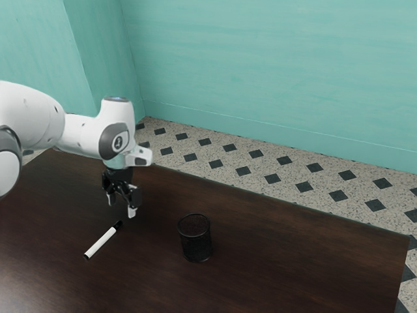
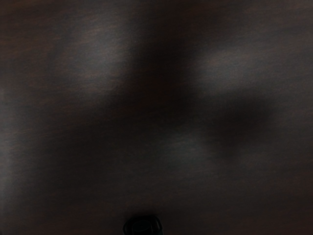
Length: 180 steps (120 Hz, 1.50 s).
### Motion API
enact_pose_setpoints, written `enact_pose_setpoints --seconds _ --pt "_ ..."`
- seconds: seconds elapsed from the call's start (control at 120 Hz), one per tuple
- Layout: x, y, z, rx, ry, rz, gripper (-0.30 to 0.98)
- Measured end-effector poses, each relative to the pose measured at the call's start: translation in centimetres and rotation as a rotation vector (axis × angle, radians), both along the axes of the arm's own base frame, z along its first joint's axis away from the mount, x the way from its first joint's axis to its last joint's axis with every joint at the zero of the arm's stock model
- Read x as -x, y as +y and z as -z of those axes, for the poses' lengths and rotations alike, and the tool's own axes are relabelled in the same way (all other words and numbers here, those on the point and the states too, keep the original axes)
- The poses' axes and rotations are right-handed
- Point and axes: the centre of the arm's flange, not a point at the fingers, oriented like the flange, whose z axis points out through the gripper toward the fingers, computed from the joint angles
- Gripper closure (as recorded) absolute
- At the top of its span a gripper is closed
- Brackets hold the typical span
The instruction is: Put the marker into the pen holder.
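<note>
Your gripper [image 1: 122, 207] is at the left of the exterior view, pointing down, with its fingers [image 1: 132, 212] parted and a clear gap between the pale tips. You have nothing grasped in it, and neither finger touches the marker [image 1: 101, 241].

The marker lies on the table [image 1: 280, 261] in the lower left of the exterior view, just beside the gripper as you see it there, and below it in the frame. It is flat on its side, with a white barrel and black ends. Its long axis slants from lower left to upper right; the longer black end points to the upper right, toward the fingers, and the shorter one to the lower left.

You have the pen holder [image 1: 197, 240] standing upright near the lower middle of the frame, round, black and open at the top, well apart from the marker.

The table is dark brown wood with a fine grain and a pale sheen at the lower left. Beyond its far edge you see a speckled floor [image 1: 260, 168] set with dark diamonds, then teal walls [image 1: 273, 72] meeting in a corner at the upper left. In the wrist view you get the wood under soft shadows, plus a dark rounded shape [image 2: 143, 225] at the lower edge that you cannot identify for certain.
</note>
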Motion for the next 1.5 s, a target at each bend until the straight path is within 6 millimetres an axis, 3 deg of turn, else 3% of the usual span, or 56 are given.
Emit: enact_pose_setpoints --seconds 0.25,0.767,1.35,1.5 --pt "0.4 1.3 1.8 -0.038 -0.033 0.048 0.02" --pt "2.2 1.5 4.2 -0.035 0.006 0.074 0.05" --pt "2.0 0.9 3.8 -0.057 0.0 0.08 0.6" --pt "1.9 0.8 3.7 -0.049 -0.005 0.07 0.69"
